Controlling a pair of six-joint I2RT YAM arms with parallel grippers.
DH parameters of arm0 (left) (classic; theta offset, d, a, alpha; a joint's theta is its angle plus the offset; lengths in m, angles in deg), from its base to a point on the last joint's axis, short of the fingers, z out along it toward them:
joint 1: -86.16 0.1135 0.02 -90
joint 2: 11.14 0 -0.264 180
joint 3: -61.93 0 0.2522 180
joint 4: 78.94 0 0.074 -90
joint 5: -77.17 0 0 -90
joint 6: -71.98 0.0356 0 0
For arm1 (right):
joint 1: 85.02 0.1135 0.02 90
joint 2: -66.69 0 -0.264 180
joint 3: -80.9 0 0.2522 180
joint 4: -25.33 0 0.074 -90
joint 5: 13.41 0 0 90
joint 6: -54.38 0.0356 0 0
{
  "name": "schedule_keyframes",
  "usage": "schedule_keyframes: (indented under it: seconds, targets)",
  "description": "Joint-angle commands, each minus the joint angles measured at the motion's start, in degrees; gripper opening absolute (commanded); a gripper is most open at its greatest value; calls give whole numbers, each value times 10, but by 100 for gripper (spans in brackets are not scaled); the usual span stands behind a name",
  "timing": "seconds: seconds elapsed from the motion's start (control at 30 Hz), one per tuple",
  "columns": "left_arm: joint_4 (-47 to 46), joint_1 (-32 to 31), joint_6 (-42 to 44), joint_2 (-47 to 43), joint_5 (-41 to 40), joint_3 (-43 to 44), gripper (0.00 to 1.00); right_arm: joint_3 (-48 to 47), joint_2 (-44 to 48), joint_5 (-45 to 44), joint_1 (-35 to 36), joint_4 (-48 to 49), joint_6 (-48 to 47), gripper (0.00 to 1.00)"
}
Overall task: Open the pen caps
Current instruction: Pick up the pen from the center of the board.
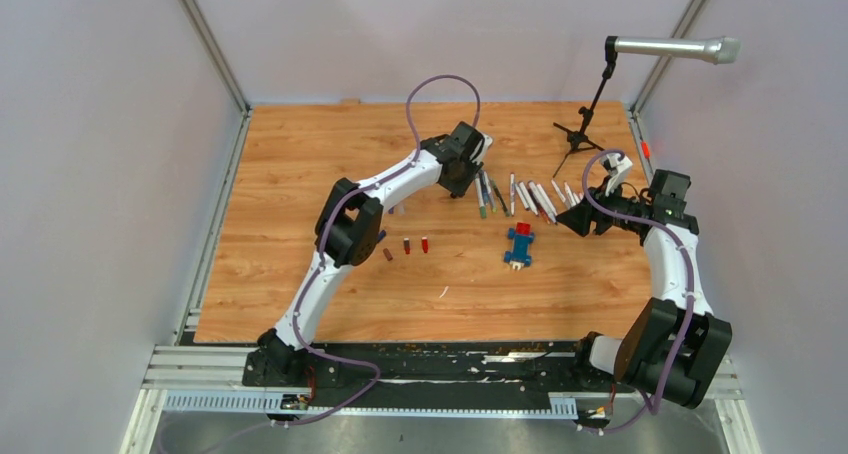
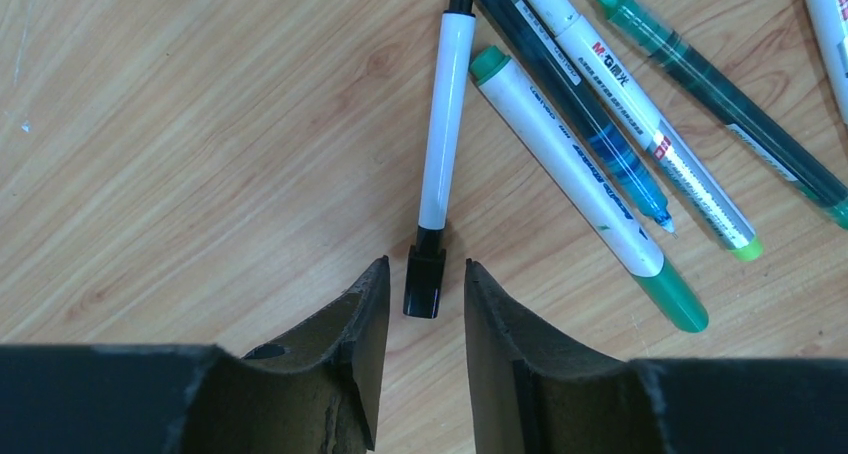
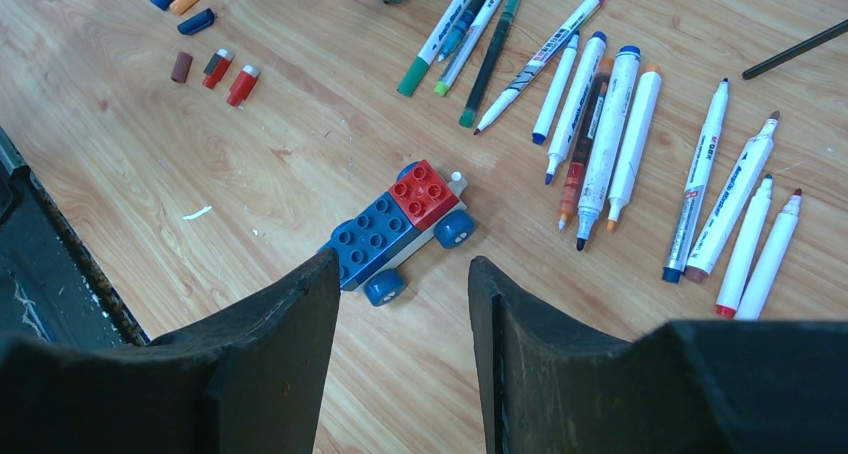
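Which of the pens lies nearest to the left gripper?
The thin white pen with black ends: its black cap lies between the fingertips of the open left gripper. The green-capped pen and the others lie farther away.

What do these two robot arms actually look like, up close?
Both the left arm and right arm have white tubular links, chunky black joints and a looping purple cable. Their fingers are dark, wedge-shaped and scuffed.

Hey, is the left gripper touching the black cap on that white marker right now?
Apart. The left wrist view shows the black cap lying between the fingers of the open left gripper, with bare table visible on both sides.
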State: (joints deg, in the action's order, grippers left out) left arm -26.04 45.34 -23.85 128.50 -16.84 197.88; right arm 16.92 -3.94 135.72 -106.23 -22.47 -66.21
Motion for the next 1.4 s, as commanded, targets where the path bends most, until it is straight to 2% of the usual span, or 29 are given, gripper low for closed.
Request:
schedule_keyframes:
  seconds: [0.0, 0.3, 0.37, 0.53, 0.77, 0.9, 1.07, 1.17, 1.23, 1.37]
  targets:
    - [9, -1, 16, 12, -8, 32, 39, -18, 13, 21, -3, 2, -12, 51]
    - [16, 1, 15, 23, -1, 33, 30, -18, 13, 22, -3, 2, -11, 51]
    - [19, 1, 13, 24, -1, 32, 24, -18, 13, 22, -3, 1, -11, 51]
    - [29, 1, 13, 11, -18, 22, 1, -18, 14, 23, -3, 1, -11, 51]
    - [-5, 1, 21, -98, -42, -69, 0, -15, 15, 27, -3, 2, -13, 51]
    - [-68, 1, 7, -211, -4, -167, 0, -4, 25, 55, -3, 6, -26, 51]
    - [-185, 1, -45, -380, 117, -365, 0, 28, 54, 161, -1, 12, -67, 50]
    - [-275, 2, -120, -471, 232, -477, 0, 38, 81, 223, 19, 10, -96, 50]
    - [-368, 2, -192, -531, 298, -561, 0, 27, 101, 245, 43, 5, -100, 53]
    - [-608, 0, -359, -624, 353, -720, 0, -60, 99, 221, 127, -75, -116, 54]
